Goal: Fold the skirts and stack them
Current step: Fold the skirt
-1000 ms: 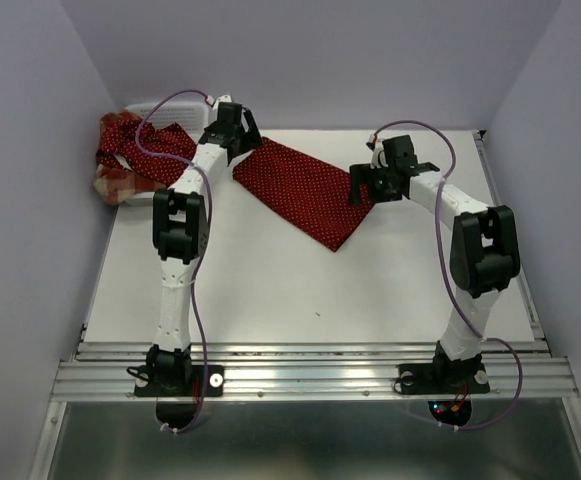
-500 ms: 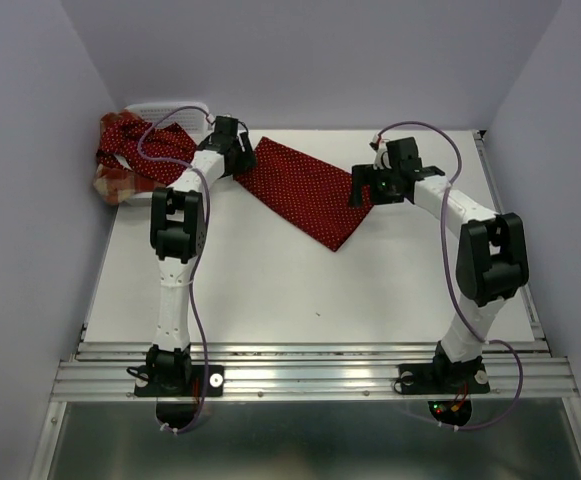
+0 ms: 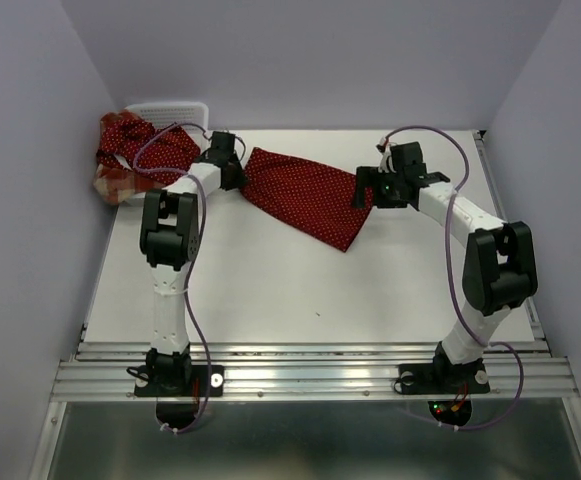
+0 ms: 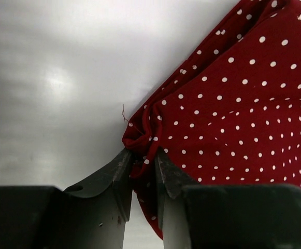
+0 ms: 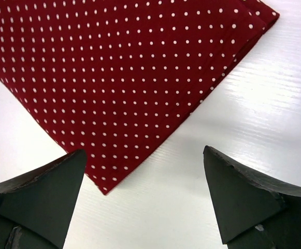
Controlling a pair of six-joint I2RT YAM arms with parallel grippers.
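A dark red polka-dot skirt (image 3: pixel 305 195) lies flat across the back middle of the white table (image 3: pixel 300 290). My left gripper (image 3: pixel 234 172) is at its left corner. In the left wrist view the left gripper (image 4: pixel 142 155) is shut on that bunched corner of the skirt (image 4: pixel 233 104). My right gripper (image 3: pixel 368 188) hovers open over the right corner. In the right wrist view the right gripper (image 5: pixel 145 155) stands wide, with the skirt (image 5: pixel 129 67) lying flat just ahead of it. A second polka-dot skirt (image 3: pixel 135 145) and a plaid skirt (image 3: pixel 113 187) lie heaped at the back left.
A white mesh basket (image 3: pixel 168 107) stands in the back left corner, with the heaped skirts in it. Lilac walls close in the left, back and right sides. A metal rail (image 3: pixel 310 370) carrying both arm bases runs along the near edge.
The left gripper has come down and closed on the skirt's left corner, bunching it. The right gripper stayed open and shifted slightly toward the front right.
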